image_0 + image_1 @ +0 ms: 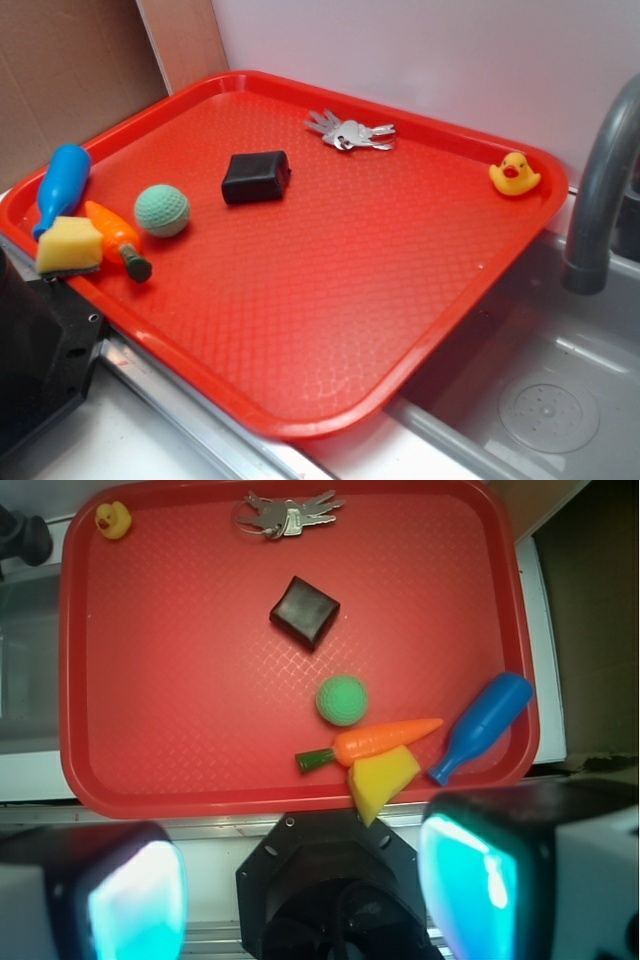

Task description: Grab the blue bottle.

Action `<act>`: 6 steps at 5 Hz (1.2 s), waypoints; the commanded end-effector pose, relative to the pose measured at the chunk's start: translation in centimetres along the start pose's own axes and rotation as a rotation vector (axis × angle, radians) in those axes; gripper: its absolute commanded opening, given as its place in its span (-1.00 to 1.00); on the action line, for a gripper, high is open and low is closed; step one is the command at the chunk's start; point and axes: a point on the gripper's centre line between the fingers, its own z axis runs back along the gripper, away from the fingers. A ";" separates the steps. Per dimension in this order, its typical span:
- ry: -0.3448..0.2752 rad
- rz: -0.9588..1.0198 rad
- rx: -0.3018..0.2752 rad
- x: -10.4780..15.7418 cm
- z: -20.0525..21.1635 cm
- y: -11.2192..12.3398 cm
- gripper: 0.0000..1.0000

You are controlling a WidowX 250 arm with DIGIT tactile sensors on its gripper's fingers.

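Gripper (305, 885): fingers spread wide, holding nothing, up above the tray's (200, 630) near edge
Blue bottle (482, 727): ahead and to the right, well clear of the fingers, lying at the tray's right rim
Axis: flat on its side, neck toward the near edge, beside the carrot (372, 742) and yellow sponge (380, 780)

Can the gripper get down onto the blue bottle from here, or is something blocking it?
Probably yes. The gripper is open above the tray's near edge, nothing lies on the bottle, and the carrot tip stops just short of it. The tray rim beside it may crowd one finger.
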 end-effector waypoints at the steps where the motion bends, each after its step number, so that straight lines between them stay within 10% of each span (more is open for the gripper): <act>1: 0.000 0.000 0.000 0.0 0.0 0.0 1.00; 2: 0.003 0.223 0.105 1.5 -5.0 5.0 1.00; 6: -0.006 0.568 0.138 1.2 -12.7 14.3 1.00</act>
